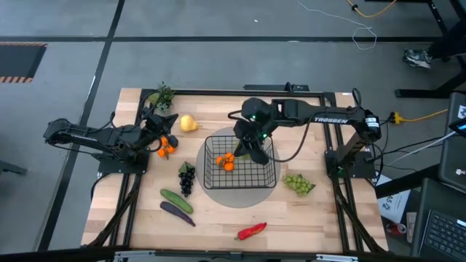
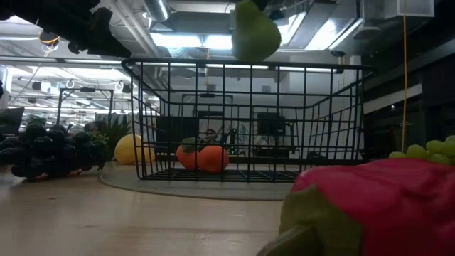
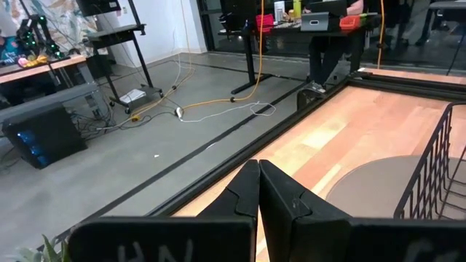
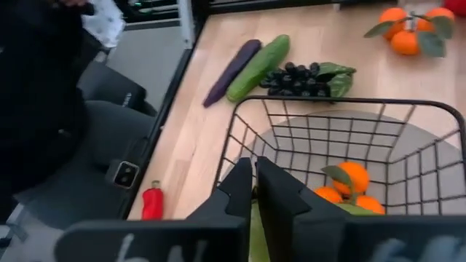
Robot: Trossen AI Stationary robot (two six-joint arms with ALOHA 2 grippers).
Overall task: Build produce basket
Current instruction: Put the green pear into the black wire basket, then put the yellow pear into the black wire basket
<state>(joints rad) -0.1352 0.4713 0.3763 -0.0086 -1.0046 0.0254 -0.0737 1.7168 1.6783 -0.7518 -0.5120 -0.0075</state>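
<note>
Two dark arms over one wooden table (image 1: 218, 225); right arm stretched from its base across to the table's middle, wrist bent down above the basket (image 1: 240, 161); left arm folded low at the left edge, near the loose oranges (image 1: 167, 145) and the potted plant (image 1: 163, 95).

Right gripper (image 4: 254, 191) above the basket's open top, fingers pinched nearly together on a green pear (image 2: 254, 31); pear hangs above the rim in the low view, clear of the wire.

Left gripper (image 3: 258, 191) waits at the left side, fingers pressed shut, nothing between them.

Basket: black wire mesh, upright on a grey round mat (image 1: 218, 195) at mid-table; one cluster of oranges with leaves (image 1: 226, 161) on its floor.

Outside it, on the wood: green grapes (image 1: 298, 183) to the right; dark grapes (image 1: 186, 177) to the left; cucumber (image 1: 177, 201) and eggplant (image 1: 177, 212) side by side nearer the front; yellow pear (image 1: 188, 123) at the back left; red pepper (image 1: 252, 231) at the front edge.
</note>
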